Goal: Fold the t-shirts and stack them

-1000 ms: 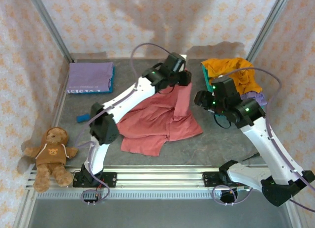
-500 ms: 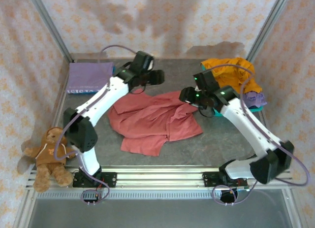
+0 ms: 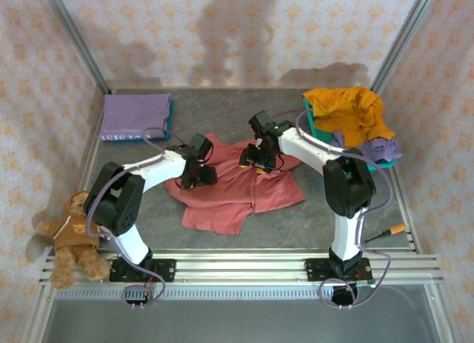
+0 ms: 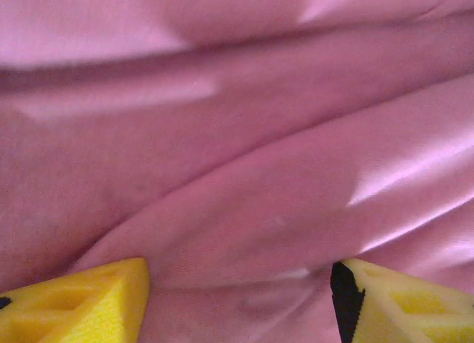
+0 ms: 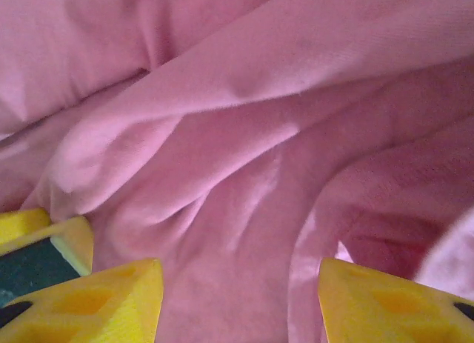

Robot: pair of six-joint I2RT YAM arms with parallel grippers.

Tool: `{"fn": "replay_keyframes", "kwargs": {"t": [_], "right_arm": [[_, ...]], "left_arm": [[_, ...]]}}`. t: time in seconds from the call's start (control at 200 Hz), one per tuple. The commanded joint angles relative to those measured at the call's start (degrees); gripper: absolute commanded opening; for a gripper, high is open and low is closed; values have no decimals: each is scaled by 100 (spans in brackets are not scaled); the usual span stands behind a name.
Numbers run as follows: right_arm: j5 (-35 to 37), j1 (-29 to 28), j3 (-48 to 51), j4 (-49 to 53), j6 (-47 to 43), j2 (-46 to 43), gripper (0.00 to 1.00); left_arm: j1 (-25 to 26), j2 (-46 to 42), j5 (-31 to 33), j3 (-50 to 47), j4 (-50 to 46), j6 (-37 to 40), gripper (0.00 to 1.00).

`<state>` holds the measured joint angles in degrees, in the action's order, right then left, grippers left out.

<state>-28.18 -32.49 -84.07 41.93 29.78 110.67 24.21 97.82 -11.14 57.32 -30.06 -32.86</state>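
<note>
The dusty red t-shirt (image 3: pixel 238 186) lies crumpled in the middle of the table. My left gripper (image 3: pixel 198 172) is down on its left part, open, and its yellow fingertips (image 4: pixel 104 302) stand wide apart over a fold of red cloth (image 4: pixel 244 210). At the shirt's upper middle my right gripper (image 3: pixel 255 159) is also open, its fingers (image 5: pixel 370 302) straddling bunched red cloth (image 5: pixel 244 172). A folded lavender t-shirt (image 3: pixel 135 115) lies at the back left. The mustard orange t-shirt (image 3: pixel 346 110) is heaped over the teal basket, with another lavender t-shirt (image 3: pixel 379 147) beside it.
The teal basket (image 3: pixel 310 115) stands at the back right under the orange shirt. A brown teddy bear (image 3: pixel 76 228) sits at the near left by the rail. An orange-handled tool (image 3: pixel 386 232) lies near the right arm's base. Patterned walls close in three sides.
The left gripper let go of the red shirt's raised edge and opened wider; the shirt dropped flat. Both arms swung in from the back and came down onto the shirt.
</note>
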Motion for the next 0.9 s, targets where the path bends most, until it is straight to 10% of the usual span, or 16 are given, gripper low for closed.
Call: {"fn": "replay_keyframes", "kwargs": {"t": [0.0, 0.631, 0.896], "right_arm": [[-214, -101, -89, -192, 39, 295, 57], [-335, -1154, -34, -760, 494, 275, 56], [-187, -1002, -666, -234, 263, -81, 56]], "left_arm": [[-188, -247, 262, -371, 554, -477, 69], [-1294, -2246, 441, -852, 357, -126, 68], [-3171, -1950, -801, -511, 149, 368, 50]]}}
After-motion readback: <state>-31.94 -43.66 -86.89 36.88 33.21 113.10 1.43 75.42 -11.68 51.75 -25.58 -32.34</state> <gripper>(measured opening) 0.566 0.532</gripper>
